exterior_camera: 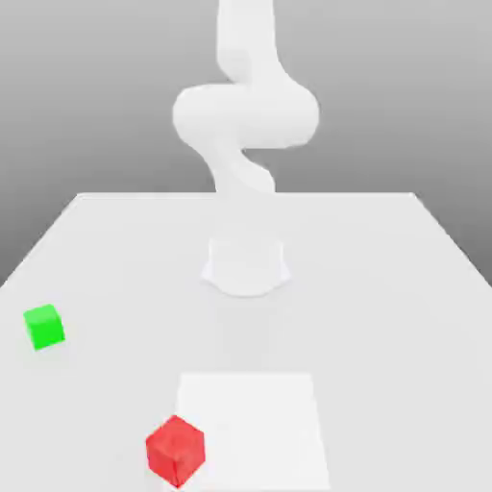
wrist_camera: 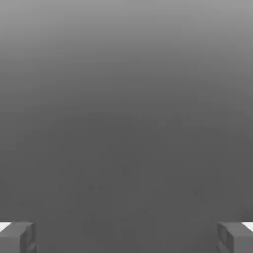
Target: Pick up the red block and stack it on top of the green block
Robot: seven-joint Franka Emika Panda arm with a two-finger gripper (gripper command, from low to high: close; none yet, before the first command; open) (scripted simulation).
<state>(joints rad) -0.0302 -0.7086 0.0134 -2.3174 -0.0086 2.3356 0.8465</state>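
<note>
Claw (wrist_camera: 126,239) wide apart, nothing between its fingers! Red cube (exterior_camera: 176,452) sits at seven o'clock on the tabletop (exterior_camera: 384,336) in the exterior view; looks light, stiff, matte: pinch opposite side faces, midway up.

Bright, washed-out whites; dim grey backdrop

Red block (exterior_camera: 176,452): matt, smooth, plastic-looking, faintly mottled. Green block (exterior_camera: 44,328): matt, smooth, likewise plastic-looking. Arm (exterior_camera: 245,115): smooth white shell, soft plastic look. Tabletop (exterior_camera: 115,384): pale, smooth, matt. Rectangle (exterior_camera: 255,428) on tabletop: whiter, smooth, plain.
</note>
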